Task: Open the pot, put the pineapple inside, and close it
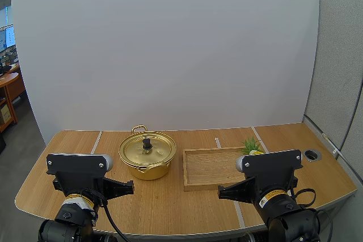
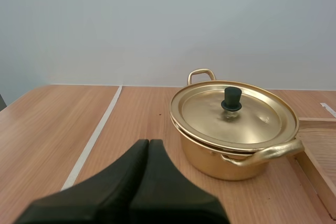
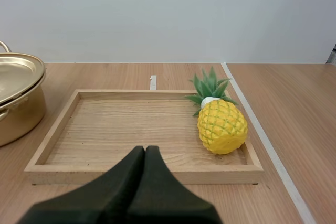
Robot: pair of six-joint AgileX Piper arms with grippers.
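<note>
A gold pot (image 1: pixel 147 157) (image 2: pixel 233 129) stands on the table with its lid (image 2: pixel 233 114) on, black knob (image 2: pixel 231 98) up. To its right lies a wooden tray (image 1: pixel 211 168) (image 3: pixel 142 129). A small yellow pineapple (image 3: pixel 220 124) with green leaves lies in the tray's right end; its leaves (image 1: pixel 250 144) peek over my right arm in the high view. My left gripper (image 2: pixel 148 148) is shut, short of the pot on the near side. My right gripper (image 3: pixel 145 153) is shut too, just before the tray's near rim.
White tape lines (image 1: pixel 96 142) (image 3: pixel 262 135) cross the wooden table. A round cable hole (image 1: pixel 312 154) sits at the far right. The pot's edge (image 3: pixel 18 98) stands close beside the tray. A white screen backs the table.
</note>
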